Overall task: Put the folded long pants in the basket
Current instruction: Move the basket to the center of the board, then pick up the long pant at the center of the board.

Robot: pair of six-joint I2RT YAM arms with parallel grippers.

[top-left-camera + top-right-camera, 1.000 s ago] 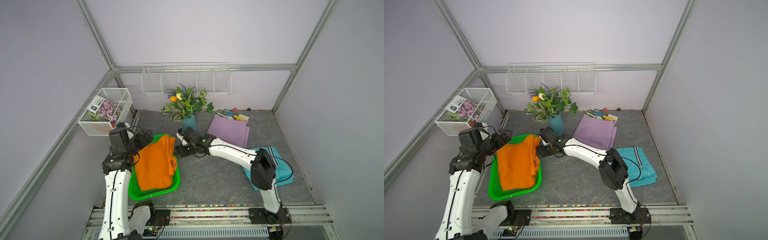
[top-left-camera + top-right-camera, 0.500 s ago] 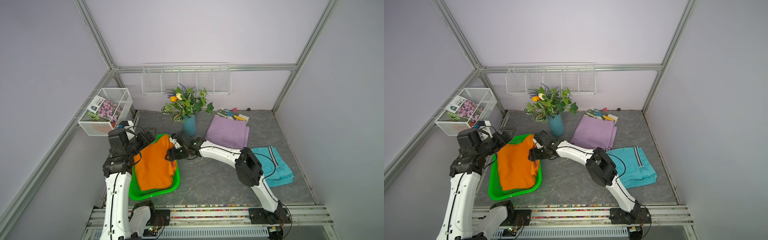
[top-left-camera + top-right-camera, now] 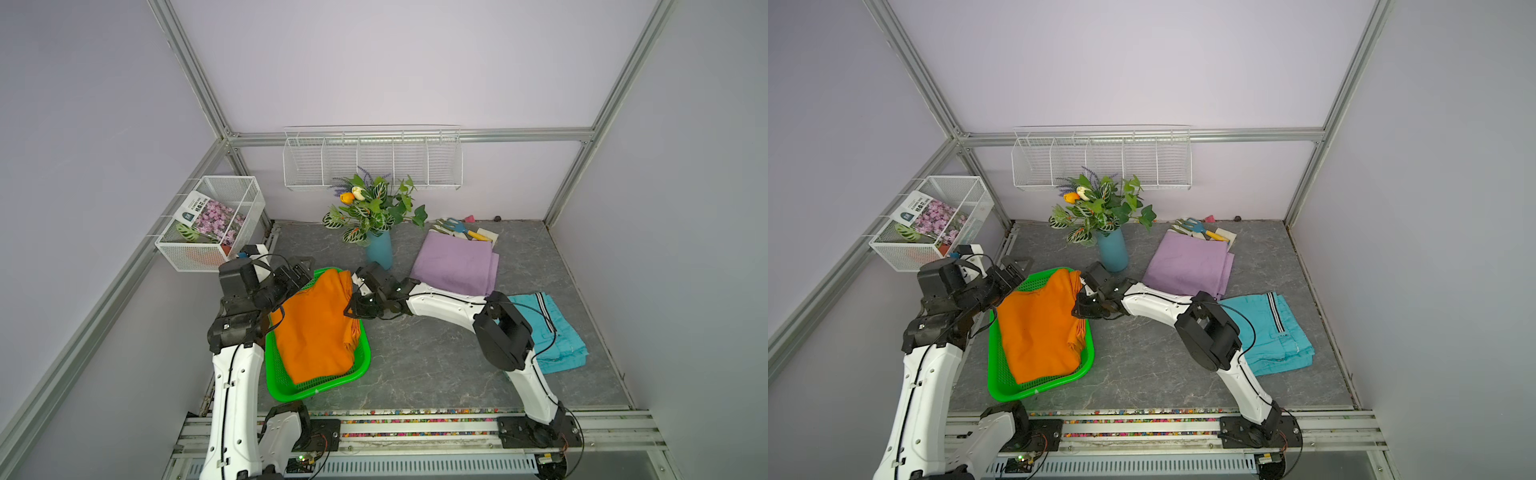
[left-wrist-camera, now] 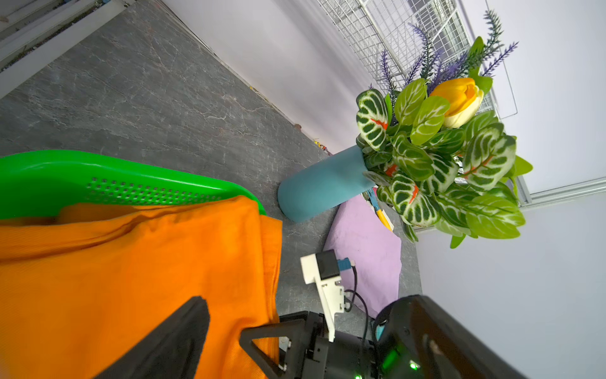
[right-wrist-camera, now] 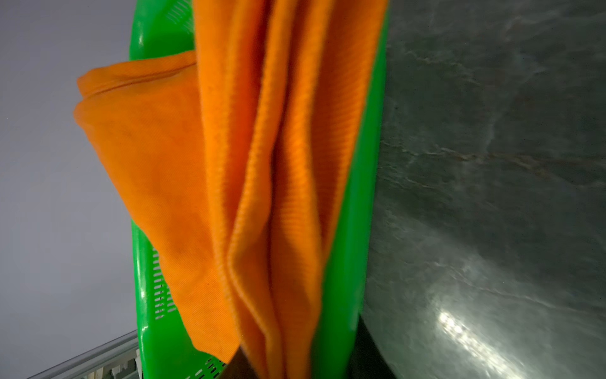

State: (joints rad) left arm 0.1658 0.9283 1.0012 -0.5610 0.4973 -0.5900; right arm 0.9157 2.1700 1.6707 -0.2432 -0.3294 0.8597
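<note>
The orange pants point(image 3: 316, 328) point(image 3: 1038, 328) lie in the green basket point(image 3: 316, 390) point(image 3: 1034, 390), their right edge folds draped onto the rim. My right gripper point(image 3: 351, 309) point(image 3: 1079, 307) is at that right rim. In the right wrist view its dark fingers point(image 5: 237, 364) are closed with orange folds point(image 5: 288, 229) and the green rim point(image 5: 347, 229) between them. My left gripper point(image 3: 300, 272) point(image 3: 1013, 270) hovers open over the basket's far left corner, one finger point(image 4: 173, 341) above the orange cloth. The lilac pants point(image 3: 455, 266) and teal pants point(image 3: 557, 332) lie on the table to the right.
A blue vase with plants point(image 3: 379, 249) stands just behind the right gripper. A white wire box basket point(image 3: 212, 224) hangs on the left wall and a long wire rack point(image 3: 372, 158) on the back wall. Garden tools point(image 3: 463, 228) lie behind the lilac pants.
My right gripper lowered at the basket's right rim, and its jaws closed there. The left gripper stayed open near the far left corner.
</note>
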